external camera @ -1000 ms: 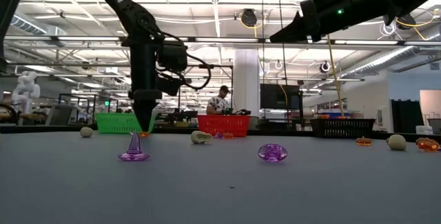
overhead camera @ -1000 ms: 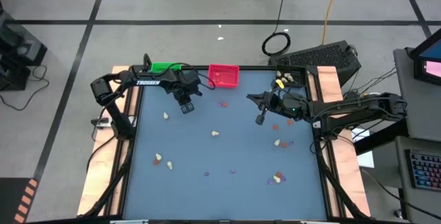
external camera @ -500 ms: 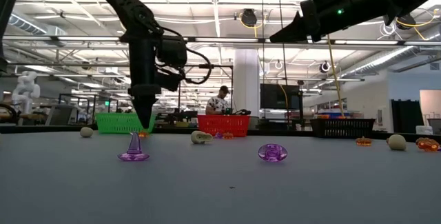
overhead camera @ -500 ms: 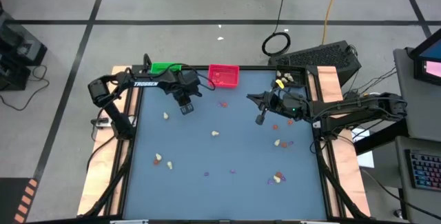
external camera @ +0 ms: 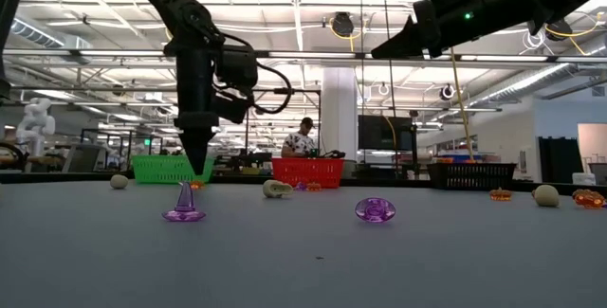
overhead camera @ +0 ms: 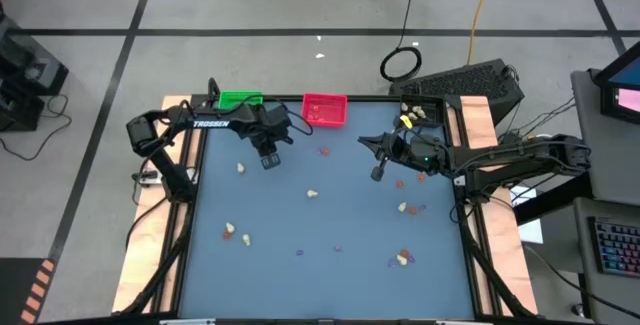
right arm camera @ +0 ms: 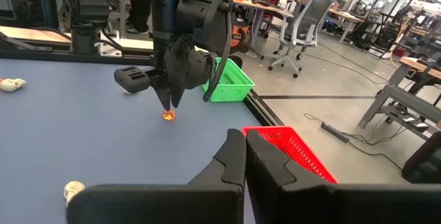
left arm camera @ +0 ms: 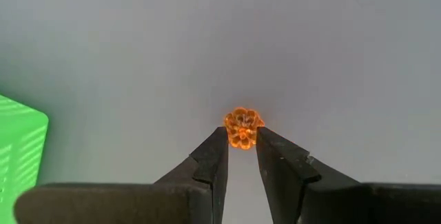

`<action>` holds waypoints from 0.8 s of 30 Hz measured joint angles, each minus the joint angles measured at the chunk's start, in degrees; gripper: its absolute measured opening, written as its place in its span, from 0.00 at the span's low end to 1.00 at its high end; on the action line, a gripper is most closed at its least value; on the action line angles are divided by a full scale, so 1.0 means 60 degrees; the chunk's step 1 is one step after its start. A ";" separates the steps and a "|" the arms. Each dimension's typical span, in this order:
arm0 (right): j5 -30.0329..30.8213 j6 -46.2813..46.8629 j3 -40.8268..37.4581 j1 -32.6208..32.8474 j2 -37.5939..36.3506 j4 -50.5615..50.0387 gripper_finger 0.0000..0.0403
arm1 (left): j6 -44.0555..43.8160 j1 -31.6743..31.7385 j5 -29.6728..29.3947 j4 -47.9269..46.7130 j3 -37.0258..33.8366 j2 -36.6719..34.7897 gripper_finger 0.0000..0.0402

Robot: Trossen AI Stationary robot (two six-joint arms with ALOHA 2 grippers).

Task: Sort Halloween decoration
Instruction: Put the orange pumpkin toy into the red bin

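Part open just above an orange trinket [left arm camera: 242, 127], my left gripper [overhead camera: 268, 160] hangs near the table's far left corner, close to the green tray [overhead camera: 238, 98]. Over the last second that arm has drawn a little leftward, toward that tray, and the wrist view shows the trinket just beyond the part-open tips, lying on the blue table [overhead camera: 330, 275]. I judge this piece is not picked yet; which tray it belongs in I cannot tell from the frames.

My right gripper [overhead camera: 378, 173] has not moved in that second; its fingers are pressed together on nothing, and it hovers high over the right side of the table.

Around this piece, much is unsorted. A purple hat [external camera: 183, 205] and a purple round piece [external camera: 375, 209] lie near the front edge. Cream pieces [overhead camera: 240, 169] are scattered across the left and middle, and orange and cream ones cluster under and beside the right arm. The red tray [overhead camera: 324, 109] sits just beside the green one, and a black tray [external camera: 470, 174] stands at the far right.

Nothing lies between my left gripper and the green tray. The tip-only hold is the risk: a jolt could drop the trinket.
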 joint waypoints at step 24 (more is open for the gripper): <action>0.0000 0.0011 0.0000 0.0000 0.0000 0.0000 0.00 | -0.0009 0.0150 0.0419 0.0031 0.0000 0.0084 0.21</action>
